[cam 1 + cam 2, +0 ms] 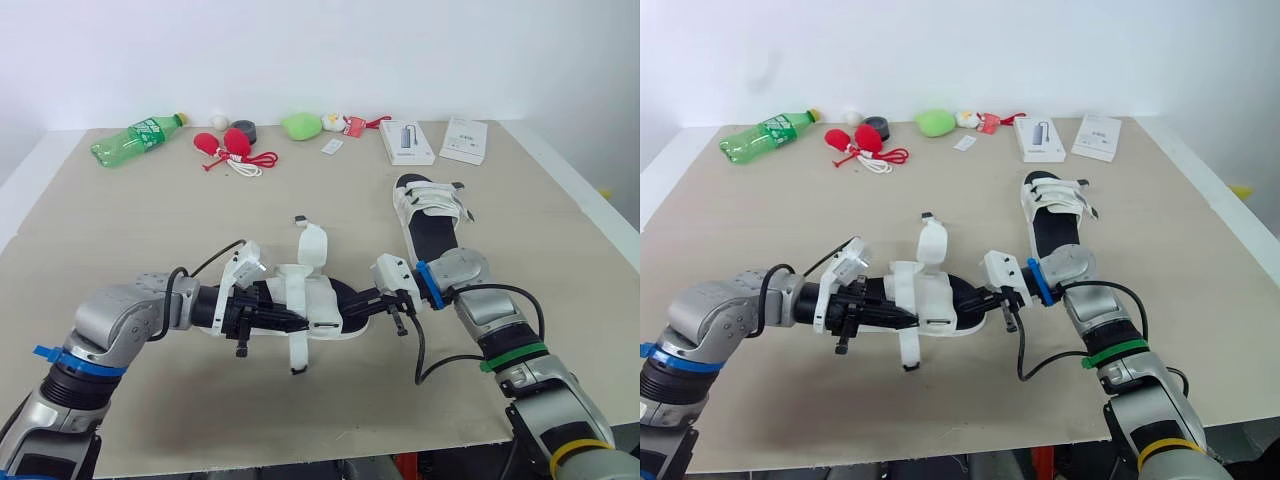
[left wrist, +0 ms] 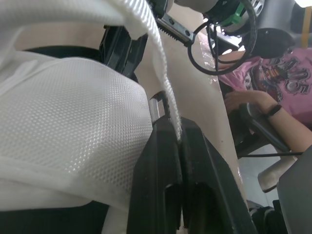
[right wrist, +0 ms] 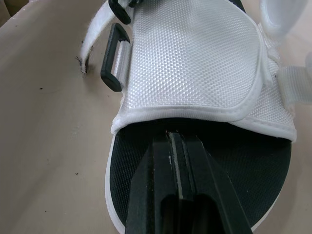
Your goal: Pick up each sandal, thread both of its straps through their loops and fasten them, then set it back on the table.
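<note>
In the head view, the sandal (image 1: 320,300) you are working on sits at the front middle of the bench (image 1: 120,230), between your two arms. You cannot tell whether it touches the bench. Your left claw (image 1: 285,322) reaches into its white upper from the left, and your right claw (image 1: 365,300) meets its end from the right. An upright strap (image 1: 313,245) stands loose above the upper, and a hanging strap (image 1: 297,352) drops toward the bench. The second sandal (image 1: 430,210) lies flat on the bench just behind your right arm. A green bottle (image 1: 135,140), a red bundle (image 1: 230,145) and two white boxes (image 1: 407,140) sit along the far edge.

In the left wrist view, your left claw (image 2: 176,134) is closed tight. Its black fingers (image 2: 158,175) pinch the edge of a white strap (image 2: 160,53), right against the mesh upper (image 2: 73,112). Past the bench edge you can see a person in a pink shirt (image 2: 280,73).

In the right wrist view, your right claw (image 3: 176,136) is closed, with its fingers (image 3: 156,185) pressed together over the black footbed (image 3: 258,161). The tips reach the hem of the upper. You cannot tell whether they pinch anything. A black loop (image 3: 114,58) stands at the side of the upper, and a loose strap end (image 3: 92,39) lies just outside it.
</note>
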Robot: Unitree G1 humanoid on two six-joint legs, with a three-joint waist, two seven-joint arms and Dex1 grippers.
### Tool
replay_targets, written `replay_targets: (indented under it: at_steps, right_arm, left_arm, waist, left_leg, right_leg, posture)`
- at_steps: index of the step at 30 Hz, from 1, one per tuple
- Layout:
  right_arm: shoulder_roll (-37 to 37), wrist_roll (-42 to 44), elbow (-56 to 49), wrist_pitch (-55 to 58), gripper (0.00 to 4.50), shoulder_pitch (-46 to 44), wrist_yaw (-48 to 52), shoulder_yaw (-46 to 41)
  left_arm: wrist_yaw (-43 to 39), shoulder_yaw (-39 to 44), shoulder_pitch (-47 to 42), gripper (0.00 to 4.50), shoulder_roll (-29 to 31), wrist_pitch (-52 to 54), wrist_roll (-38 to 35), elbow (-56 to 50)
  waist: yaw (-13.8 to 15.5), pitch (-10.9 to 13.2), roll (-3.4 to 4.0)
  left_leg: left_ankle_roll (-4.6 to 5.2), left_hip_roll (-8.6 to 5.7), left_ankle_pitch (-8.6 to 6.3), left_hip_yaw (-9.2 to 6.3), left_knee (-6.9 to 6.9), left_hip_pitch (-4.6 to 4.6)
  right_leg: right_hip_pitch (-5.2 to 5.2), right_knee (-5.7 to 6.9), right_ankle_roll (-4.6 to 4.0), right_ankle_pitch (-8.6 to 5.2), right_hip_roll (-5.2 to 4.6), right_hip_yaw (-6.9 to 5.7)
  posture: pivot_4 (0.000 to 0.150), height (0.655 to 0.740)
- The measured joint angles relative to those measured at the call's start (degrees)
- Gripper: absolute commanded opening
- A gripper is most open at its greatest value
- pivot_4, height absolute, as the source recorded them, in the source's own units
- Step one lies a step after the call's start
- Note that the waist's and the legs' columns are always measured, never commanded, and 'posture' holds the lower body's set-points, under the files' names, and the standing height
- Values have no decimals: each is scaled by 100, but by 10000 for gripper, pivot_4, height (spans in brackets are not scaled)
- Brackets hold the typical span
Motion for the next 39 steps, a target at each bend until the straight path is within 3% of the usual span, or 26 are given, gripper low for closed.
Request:
replay_targets:
  at_steps: [5, 10, 14, 16, 19, 23, 29, 39]
  right_arm:
    - [7, 1, 41, -48, 0, -11, 2, -1]
    - [15, 2, 91, -72, 0, -36, 30, 2]
    - [23, 2, 126, -83, 0, -73, 105, 11]
    - [32, 6, 140, -93, 0, -84, 112, 22]
    - [36, 5, 162, -104, 0, -100, 116, 29]
    - [12, -24, 193, -102, 0, -111, 104, 17]
    - [28, -43, 186, -76, 0, -108, 106, 21]
    - [35, -36, 176, -77, 0, -108, 118, 23]
  left_arm:
    - [-84, 15, 0, 35098, 70, -38, -24, -211]
    - [-191, 628, -201, 35098, 613, 273, -530, -359]
    - [-182, 1426, -223, 35098, 1087, 1030, -1663, -643]
    - [-172, 1654, 155, 35098, 1289, 1398, -2274, -955]
    - [-100, 1727, 1076, 35098, 1467, 1612, -2577, -1431]
    - [411, 1144, 2239, 35098, 1187, 1039, -1750, -1964]
    - [1215, 373, 2282, 35098, 440, -233, -153, -1696]
    - [1429, -9, 1993, 35098, -305, -823, 403, -1355]
  waist:
    - [0, 0, 0]
    - [-3, 2, -3]
    - [-9, 2, -3]
    - [-14, 2, -3]
    - [-18, 2, -3]
    - [-2, 1, -6]
    - [0, 0, -11]
    - [1, -1, -11]
  left_leg:
    - [0, 0, 0, 0, 1, 1]
    - [0, 0, 0, 0, 1, 0]
    - [-2, 0, -2, 0, -3, -2]
    - [-2, 1, -6, 0, -7, 0]
    - [-3, 2, -8, 0, -10, 3]
    - [-4, 1, -8, 0, 1, 8]
    - [-6, -2, -6, 1, 9, 14]
    - [-7, -2, -7, 1, 3, 10]
  right_leg:
    - [-1, 0, -1, 0, 0, 0]
    - [-3, 0, -1, 1, 0, 0]
    - [-3, -2, -2, -7, -2, 0]
    - [-2, -1, -4, -11, -2, 0]
    - [-2, -1, -8, -13, -2, 0]
    - [-3, -1, -18, -9, -3, -1]
    - [0, -4, -22, -6, -7, 3]
    - [1, -3, -16, -3, -3, 3]
  posture:
    - [1500, 7400]
    - [1500, 7400]
    - [1500, 7400]
    - [1500, 7400]
    - [1500, 7400]
    - [1500, 7400]
    - [1500, 7400]
    - [1500, 7400]
